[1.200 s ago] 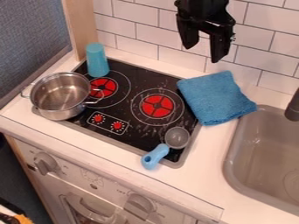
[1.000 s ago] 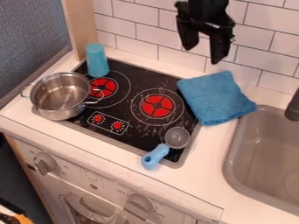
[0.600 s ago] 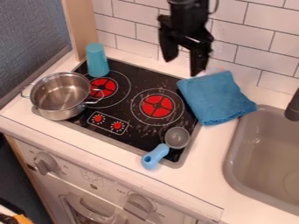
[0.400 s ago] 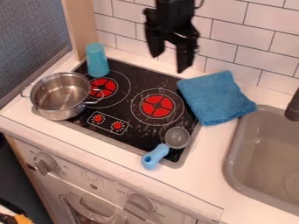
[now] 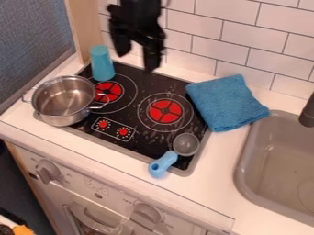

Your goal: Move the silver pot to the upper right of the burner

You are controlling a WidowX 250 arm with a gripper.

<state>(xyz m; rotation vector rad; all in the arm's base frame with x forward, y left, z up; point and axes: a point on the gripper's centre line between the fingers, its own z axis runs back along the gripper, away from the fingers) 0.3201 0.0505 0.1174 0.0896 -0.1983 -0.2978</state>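
Round silver metal pot (image 5: 63,102) yet to be grasped at the left of the black glass hob (image 5: 153,82)

The step in hand looks like the approach. The black two-finger gripper (image 5: 136,60) hangs over the hob's far edge, left of its middle, its jaws spread well apart with nothing between them. The pot sits upright over the hob's left edge, its 2 loop handles sticking out. Next, the jaws probably need to go lower and nearer the hob's left edge to pinch the rim or a handle, then lift towards the hob's far right.

An upside-down turquoise cup (image 5: 102,63) at the hob's far left corner could get knocked. A folded blue cloth (image 5: 227,103) at the hob's right edge crowds the likely goal. The grey scoop with a blue handle (image 5: 186,144), at the hob's near right corner, seems out of the way.
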